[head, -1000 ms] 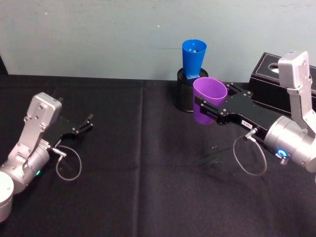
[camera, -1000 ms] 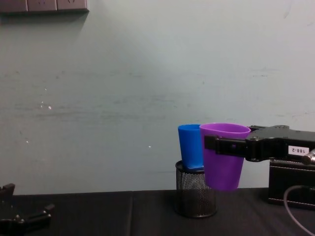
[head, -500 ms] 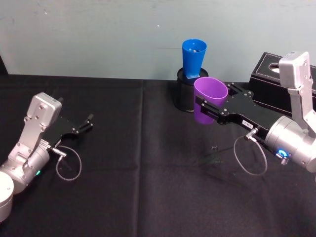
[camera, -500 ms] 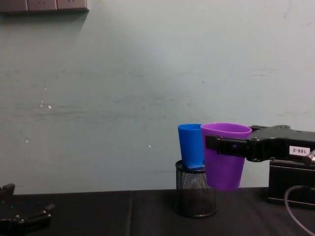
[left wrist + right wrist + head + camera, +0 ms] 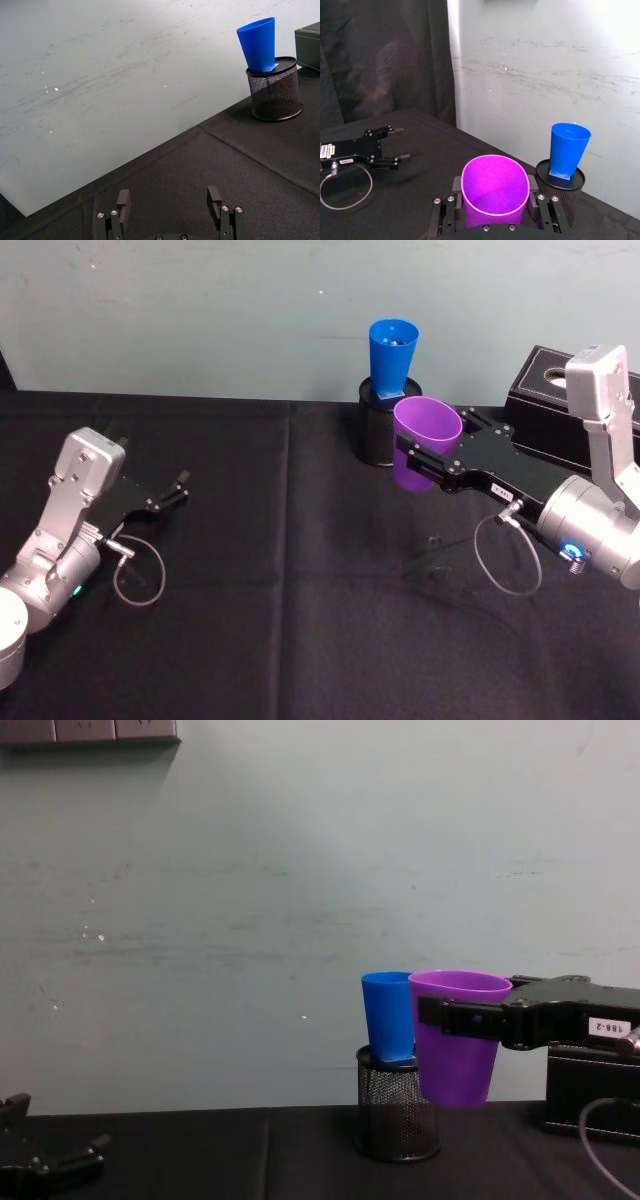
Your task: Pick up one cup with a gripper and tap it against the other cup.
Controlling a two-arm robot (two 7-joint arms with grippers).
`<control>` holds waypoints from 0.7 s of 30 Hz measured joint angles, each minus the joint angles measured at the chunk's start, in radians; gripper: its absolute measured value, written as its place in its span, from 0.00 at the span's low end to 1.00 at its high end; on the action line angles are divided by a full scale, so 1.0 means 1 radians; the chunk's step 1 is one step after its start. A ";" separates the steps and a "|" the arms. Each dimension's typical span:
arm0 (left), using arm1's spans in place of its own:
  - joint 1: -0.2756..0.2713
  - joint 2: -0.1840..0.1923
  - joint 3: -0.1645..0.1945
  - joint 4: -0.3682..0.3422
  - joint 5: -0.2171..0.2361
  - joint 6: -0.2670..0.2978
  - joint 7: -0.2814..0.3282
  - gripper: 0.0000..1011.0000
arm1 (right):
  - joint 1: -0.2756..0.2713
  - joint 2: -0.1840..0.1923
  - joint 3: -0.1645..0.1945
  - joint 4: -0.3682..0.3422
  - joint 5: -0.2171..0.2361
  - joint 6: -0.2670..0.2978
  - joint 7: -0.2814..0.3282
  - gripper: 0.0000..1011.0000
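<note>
My right gripper (image 5: 424, 452) is shut on the purple cup (image 5: 424, 443), holding it upright above the table; its fingers (image 5: 543, 212) clamp the cup (image 5: 494, 192) on both sides. The blue cup (image 5: 392, 357) stands on a black mesh pen holder (image 5: 374, 430) at the back. In the chest view the purple cup (image 5: 458, 1037) hangs just right of the blue cup (image 5: 389, 1017) and overlaps its edge; whether they touch I cannot tell. My left gripper (image 5: 172, 496) is held open above the table at the left, its fingers (image 5: 121, 205) apart with nothing between them.
A black box (image 5: 560, 415) stands at the back right, behind the right arm. The black cloth-covered table (image 5: 290, 600) stretches between the two arms. A pale wall (image 5: 250, 900) rises right behind the pen holder (image 5: 398, 1117).
The right gripper has shifted the purple cup very slightly to the right. The left arm has not moved.
</note>
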 joint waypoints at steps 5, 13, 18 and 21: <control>0.000 0.000 0.000 0.000 0.000 0.000 0.000 0.99 | 0.000 0.000 0.000 0.000 0.000 -0.001 0.001 0.73; 0.000 0.000 0.000 0.000 0.000 0.000 0.000 0.99 | 0.000 0.000 0.000 0.000 0.000 -0.001 0.001 0.73; 0.000 0.000 0.000 0.000 0.000 0.000 0.000 0.99 | 0.000 0.000 0.000 0.000 0.000 0.000 0.001 0.73; 0.000 0.000 0.000 0.000 0.000 0.000 0.000 0.99 | 0.000 0.000 0.000 0.000 0.000 0.000 0.001 0.73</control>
